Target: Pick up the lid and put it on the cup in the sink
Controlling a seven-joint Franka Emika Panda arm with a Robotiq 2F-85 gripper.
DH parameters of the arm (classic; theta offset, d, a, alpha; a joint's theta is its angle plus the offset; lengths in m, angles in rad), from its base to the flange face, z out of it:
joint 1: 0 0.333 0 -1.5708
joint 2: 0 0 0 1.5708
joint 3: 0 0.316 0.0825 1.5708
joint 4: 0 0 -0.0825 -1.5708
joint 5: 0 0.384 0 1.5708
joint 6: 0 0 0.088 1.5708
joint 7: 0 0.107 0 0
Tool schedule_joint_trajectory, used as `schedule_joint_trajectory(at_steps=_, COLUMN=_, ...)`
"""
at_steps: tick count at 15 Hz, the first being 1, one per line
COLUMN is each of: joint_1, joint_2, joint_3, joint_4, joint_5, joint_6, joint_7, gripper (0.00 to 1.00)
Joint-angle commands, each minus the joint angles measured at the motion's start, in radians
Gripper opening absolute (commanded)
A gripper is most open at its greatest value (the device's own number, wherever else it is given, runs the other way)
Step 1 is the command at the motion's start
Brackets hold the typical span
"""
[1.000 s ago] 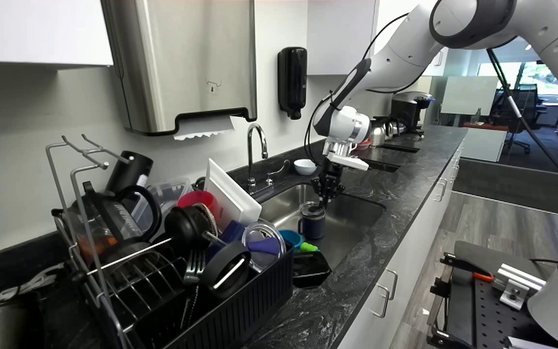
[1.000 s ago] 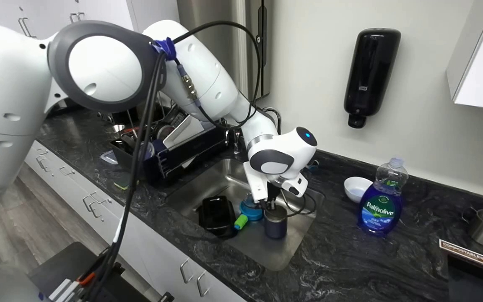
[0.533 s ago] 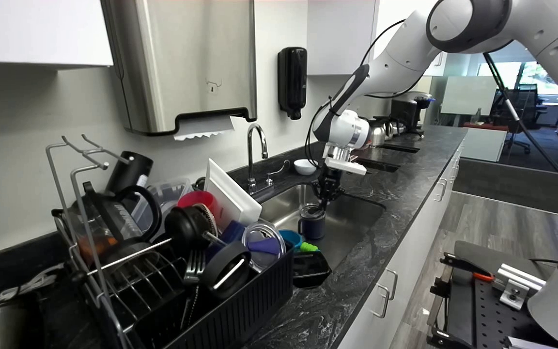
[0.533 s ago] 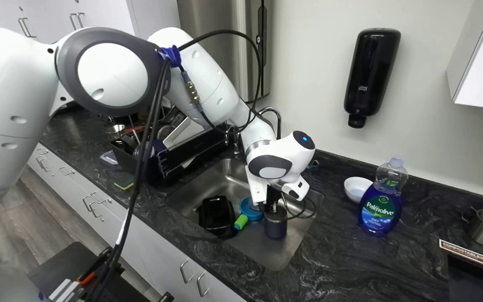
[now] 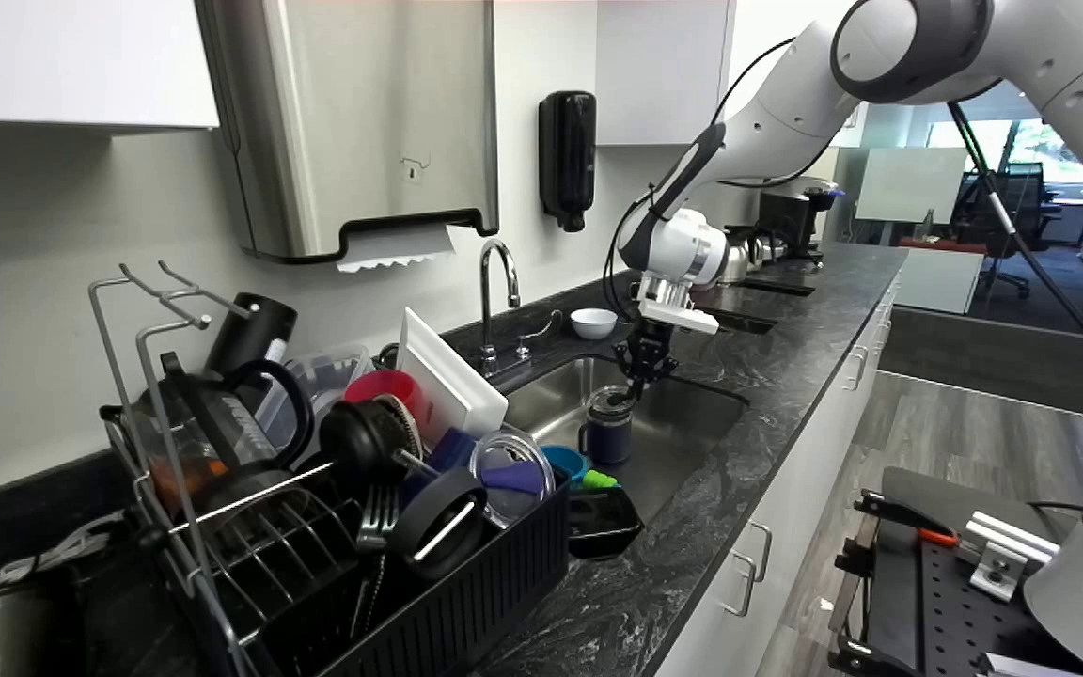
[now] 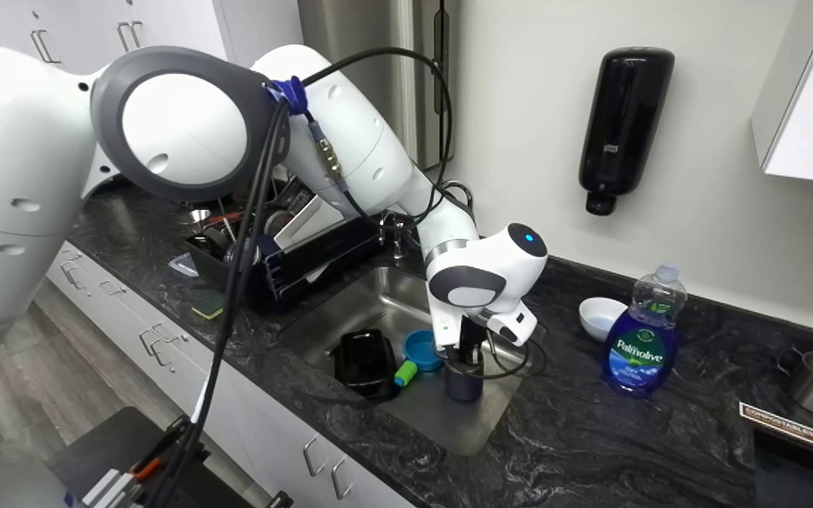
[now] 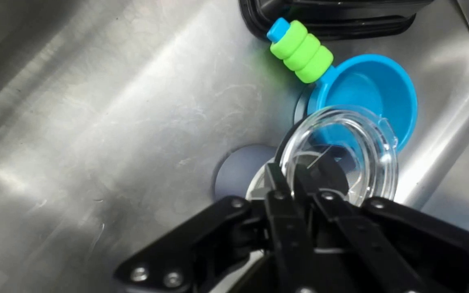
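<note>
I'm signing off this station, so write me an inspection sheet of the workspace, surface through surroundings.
Surface: steel sink, light marks and small specks.
Job's things: dark blue cup upright in the sink; clear lid overlaps its mouth off-centre in the wrist view, seating can't be told.
Clutter: blue pan with green grip and black container share the sink; loaded dish rack stands beside it.
End effector: closed on the lid's rim.
Cables: black cables tied to the arm with a blue strap, slack loops hanging.
Surroundings: white bowl and dish soap bottle on the counter.

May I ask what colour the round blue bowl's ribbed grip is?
The ribbed grip is bright green, clearest in the wrist view.
</note>
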Motion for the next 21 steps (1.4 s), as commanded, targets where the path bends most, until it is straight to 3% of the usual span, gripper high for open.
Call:
schedule_joint_trajectory(at_steps=1, joint_1=-0.019, joint_2=0.007, joint_3=0.006, joint_4=0.016, joint_5=0.022, joint_6=0.002, joint_7=0.013, gripper=0.02)
schedule_joint_trajectory(at_steps=11, joint_1=-0.017, joint_2=0.015, joint_3=-0.001, joint_4=0.035, joint_5=0.0, joint_6=-0.004, joint_7=0.031, gripper=0.02)
schedule_joint_trajectory(at_steps=12, joint_1=-0.017, joint_2=0.016, joint_3=-0.001, joint_4=0.035, joint_5=-0.001, joint_6=-0.004, joint_7=0.031, gripper=0.09)
schedule_joint_trajectory(at_steps=21, joint_1=-0.017, joint_2=0.016, joint_3=-0.001, joint_4=0.035, joint_5=-0.001, joint_6=-0.004, joint_7=0.031, gripper=0.09)
